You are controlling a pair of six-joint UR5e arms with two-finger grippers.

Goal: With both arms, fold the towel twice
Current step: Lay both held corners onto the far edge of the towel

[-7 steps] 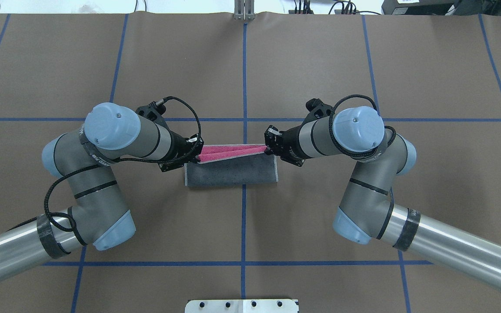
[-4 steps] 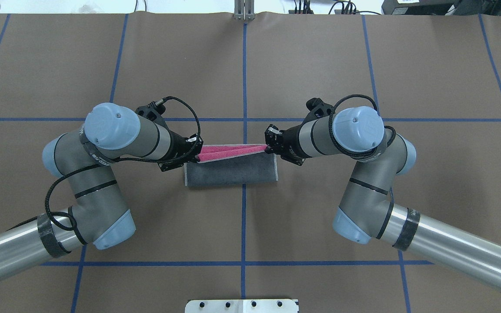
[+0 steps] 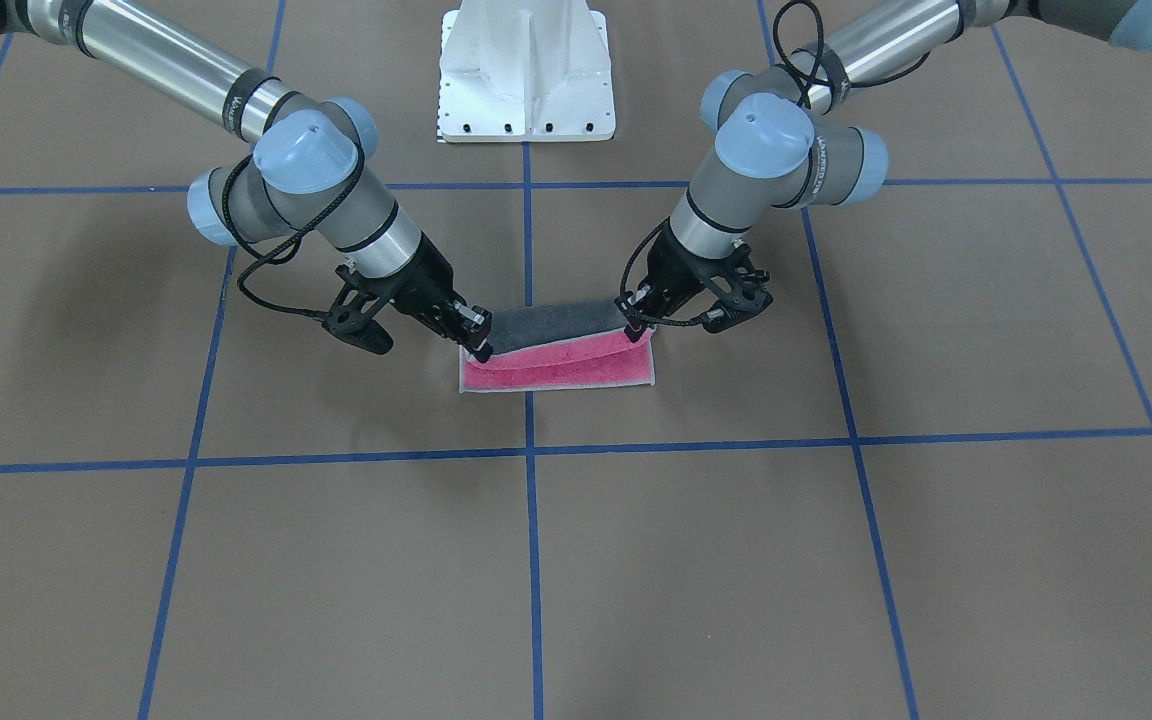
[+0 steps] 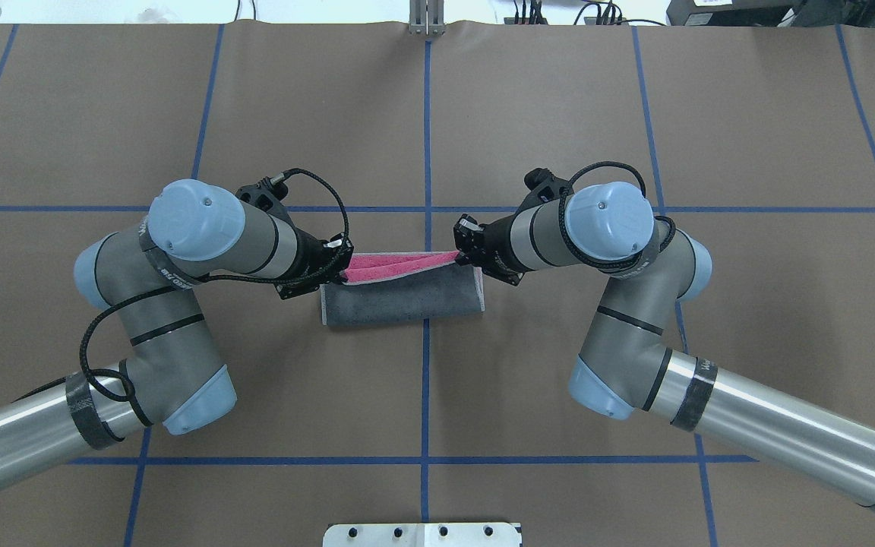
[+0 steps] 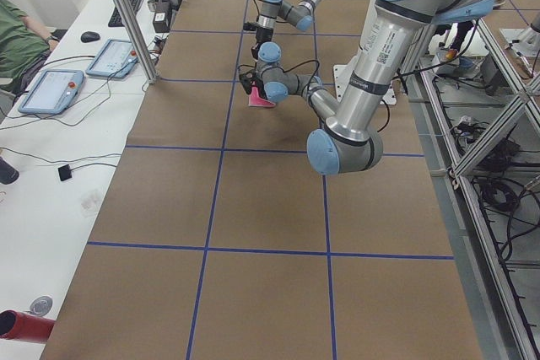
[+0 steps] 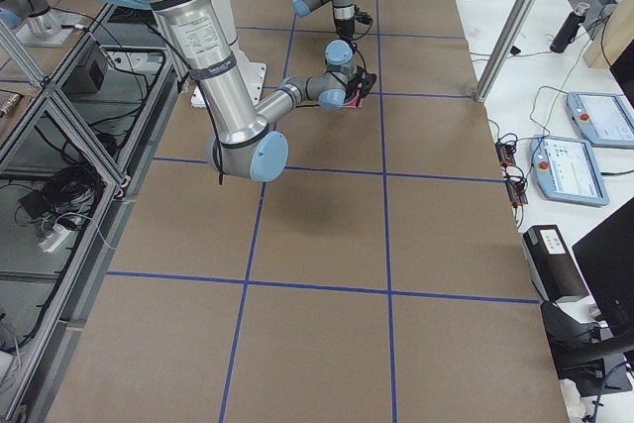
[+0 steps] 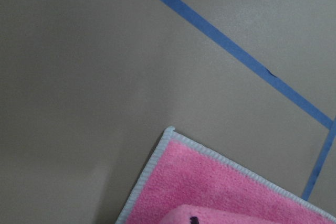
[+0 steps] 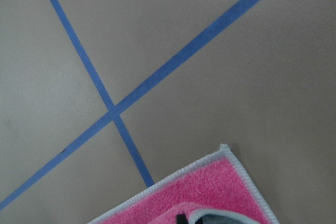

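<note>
**Position.** Nearest the robot, the towel (image 4: 403,300) presents a rounded crease resting on the worktop (image 4: 422,395). Its long axis runs side to side across the robot, square to the central blue tape line (image 4: 427,114). Beyond the crease, the dark grey face lies uppermost as a doubled-over flap.

**Grippers.** These stand at the flap's far corners, the left gripper (image 4: 341,264) at the towel's left end and the right gripper (image 4: 460,254) at its right end. Each arm serves its own end, and neither is nearer. Both sets of jaws are clenched on the flap's corners, which ride slightly above the lower layer.

**Far side.** A strip of the pink face lies exposed and flat on the worktop. The wrist views show its far corners, bound in light grey stitched edging.

**Judgement.** The first fold is incomplete, since the held edge sits short of the far edge. The coming move is to release the flap in place, with both ends together. Uneven release would skew the edges.

**Materials.** The towel is short-pile terry, limp and matte. The worktop is a smooth brown sheet.
</note>
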